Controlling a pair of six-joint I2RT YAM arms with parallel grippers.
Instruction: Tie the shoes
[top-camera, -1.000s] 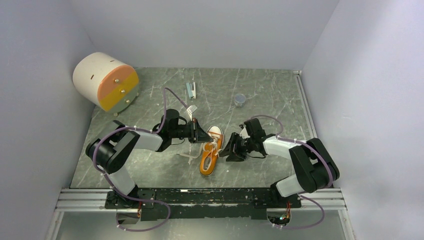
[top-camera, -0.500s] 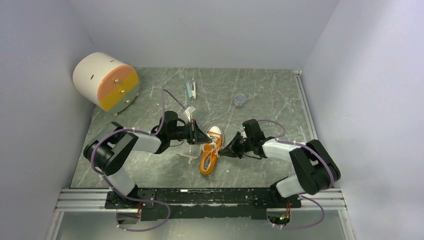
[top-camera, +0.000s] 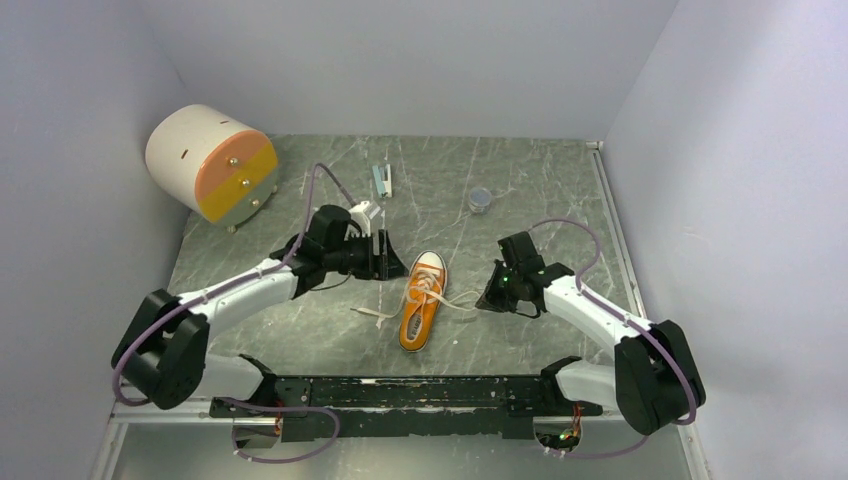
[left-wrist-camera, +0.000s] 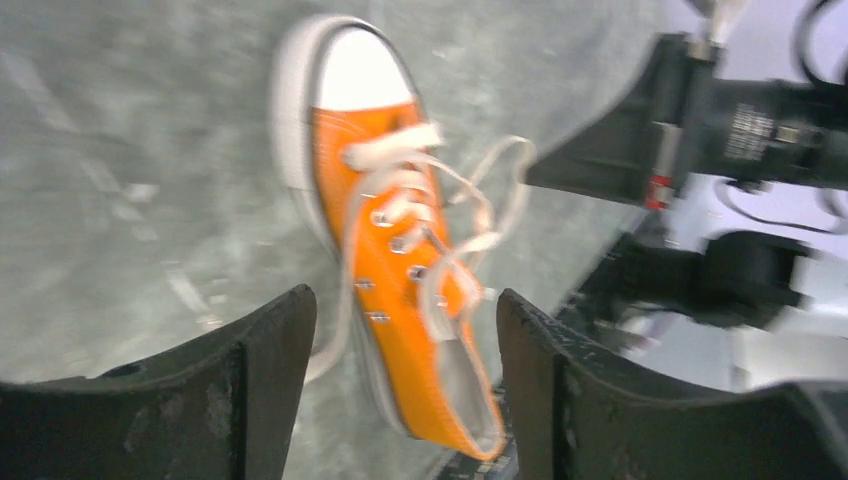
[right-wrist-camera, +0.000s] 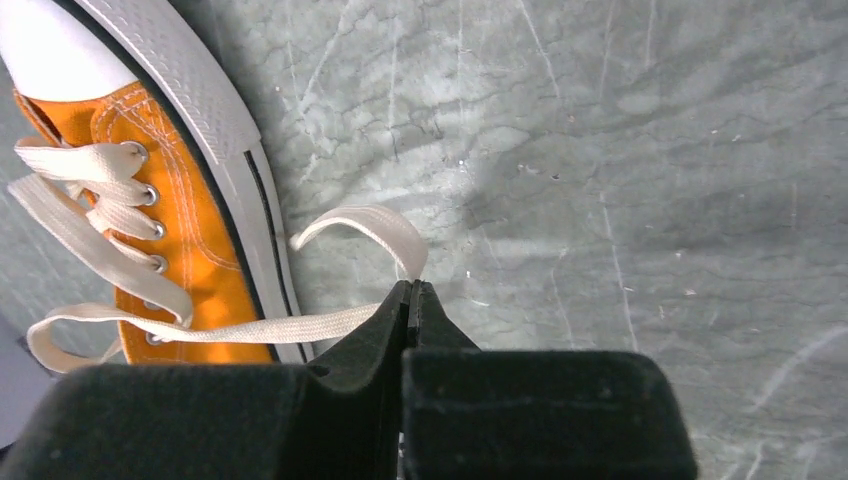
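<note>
The shoe is a small orange sneaker lying mid-table, white toe cap pointing away from the arms. In the left wrist view the shoe shows blurred beyond my left gripper, whose jaws stand open with nothing between them. From above, the left gripper hovers just left of the toe. My right gripper is shut on a white lace that runs back to the shoe. In the top view the right gripper sits right of the shoe with the lace stretched to it. Another lace end trails left.
A white drum with an orange and yellow face stands at the back left. A small blue-and-white item and a small round cap lie near the back. Walls close in on both sides and behind.
The left gripper has opened, let go and drawn back left from the shoe. The right gripper shut on a lace beside the shoe and moved right, drawing it out.
</note>
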